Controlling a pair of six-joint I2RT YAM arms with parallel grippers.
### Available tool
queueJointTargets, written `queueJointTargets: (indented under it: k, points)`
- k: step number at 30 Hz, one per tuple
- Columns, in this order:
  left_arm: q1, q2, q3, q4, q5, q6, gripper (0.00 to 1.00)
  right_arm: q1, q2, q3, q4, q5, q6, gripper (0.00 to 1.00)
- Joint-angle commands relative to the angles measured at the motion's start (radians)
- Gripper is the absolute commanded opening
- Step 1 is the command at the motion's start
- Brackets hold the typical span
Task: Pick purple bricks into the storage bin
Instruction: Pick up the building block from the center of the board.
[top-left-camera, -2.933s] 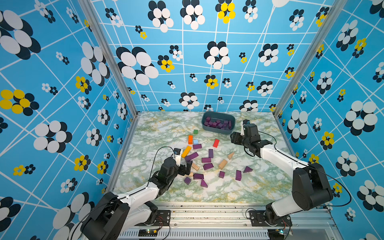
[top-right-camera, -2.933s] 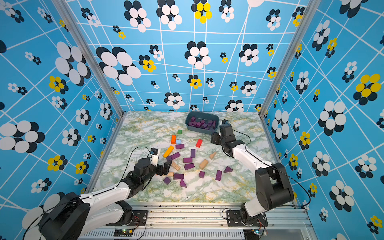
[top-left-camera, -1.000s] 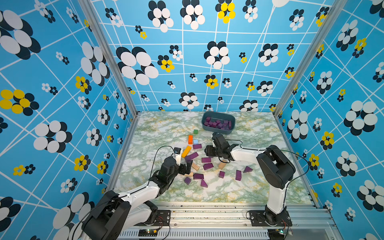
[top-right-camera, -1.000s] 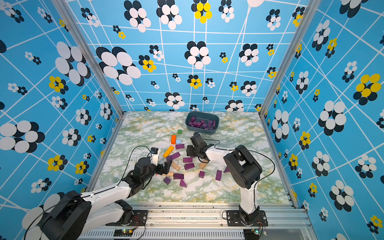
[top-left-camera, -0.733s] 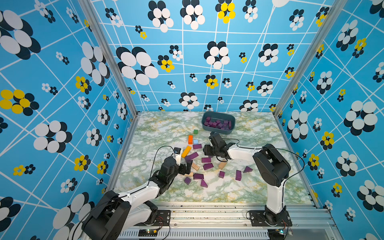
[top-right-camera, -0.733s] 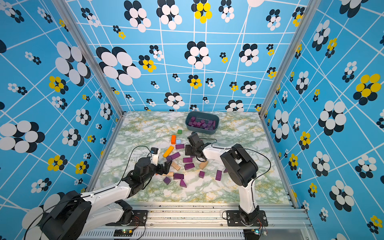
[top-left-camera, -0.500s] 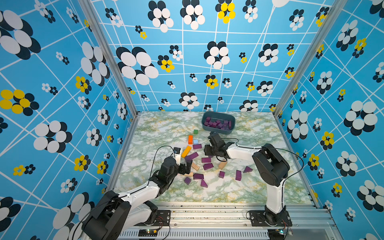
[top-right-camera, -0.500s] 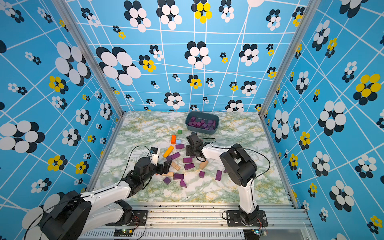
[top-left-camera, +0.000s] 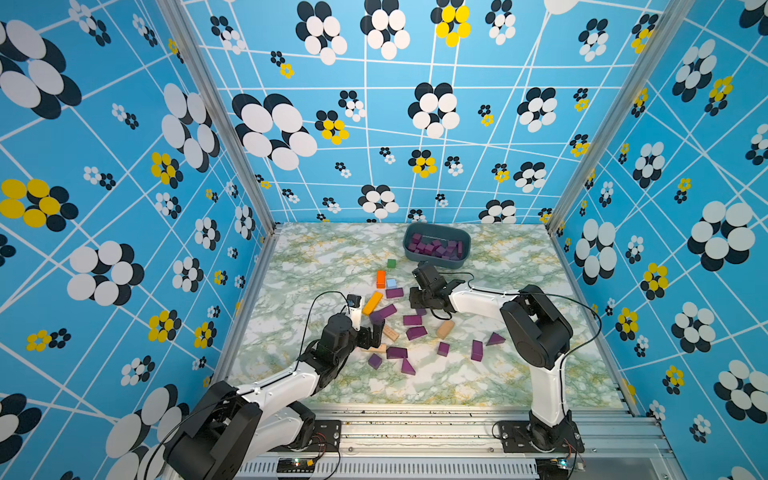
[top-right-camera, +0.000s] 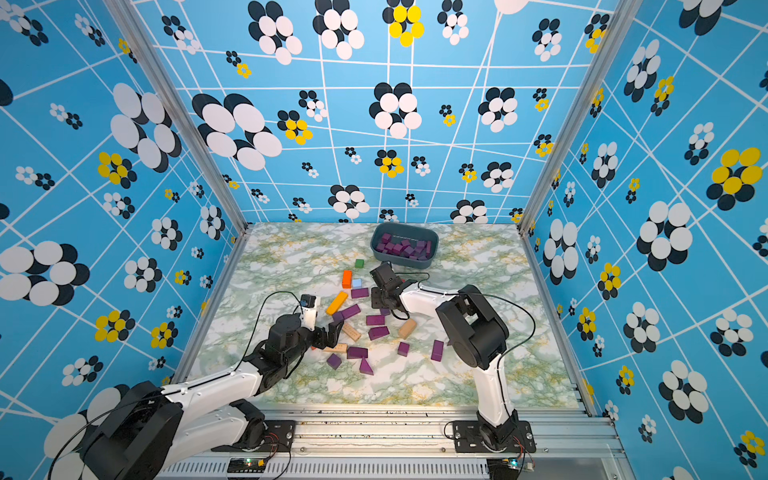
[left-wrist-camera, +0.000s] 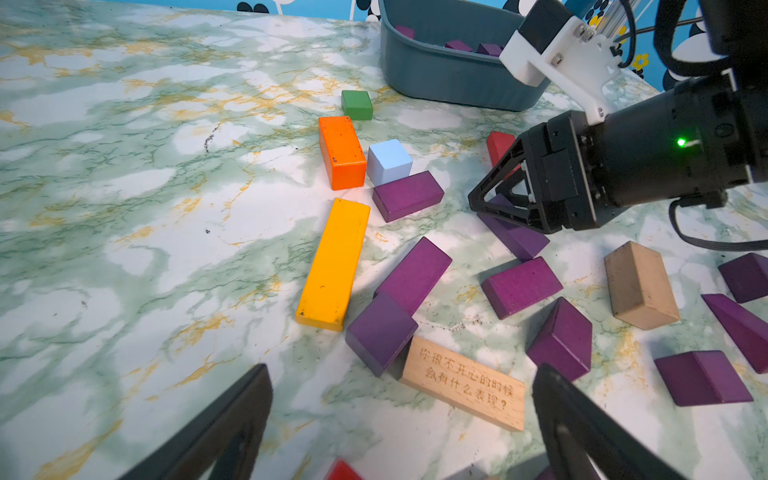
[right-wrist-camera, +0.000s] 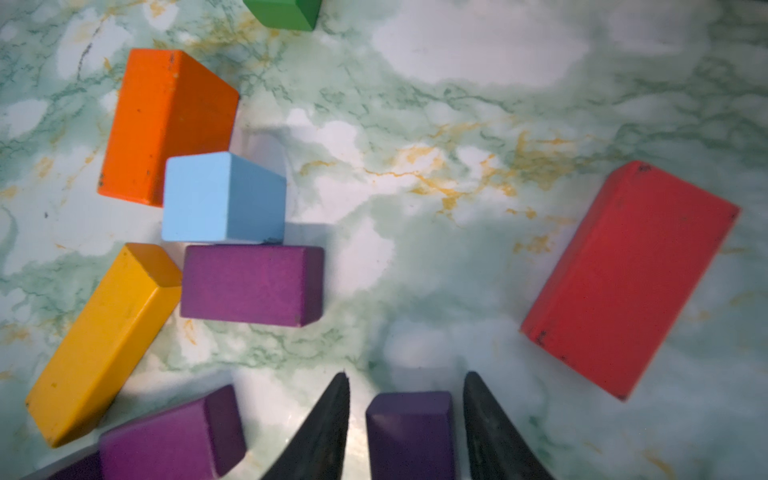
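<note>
Outside the part-filled blue-grey plastic bin (top-left-camera: 434, 262), we are counting about a dozen purple wooden bricks (top-left-camera: 412, 320); right gripper (right-wrist-camera: 406, 386) loosely straddling one, left gripper (left-wrist-camera: 401, 374) agape, empty.

— How many purple bricks (top-left-camera: 412, 320) lie loose on the tabletop (top-left-camera: 332, 257)?
— About twelve. Those in the one storage bin (top-left-camera: 436, 262) are heaped too thickly to count.
— And the rest?
— Three tan blocks (top-left-camera: 445, 328), two red blocks (right-wrist-camera: 627, 278), one orange block (top-left-camera: 380, 278), one yellow bar (top-left-camera: 372, 302), one light-blue cube (top-left-camera: 391, 284), one green cube (top-left-camera: 391, 263).
</note>
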Motion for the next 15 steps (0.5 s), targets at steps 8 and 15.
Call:
queueJointTargets:
  k: [8,15]
  points:
    - [0.015,0.008,0.027,-0.018,-0.007,-0.01,0.99,0.009,0.057,0.034,-0.153,0.023,-0.01,0.46]
    - [0.017,0.009,0.027,-0.016,-0.005,-0.012,0.99,0.01,0.049,0.018,-0.166,0.033,-0.007,0.45]
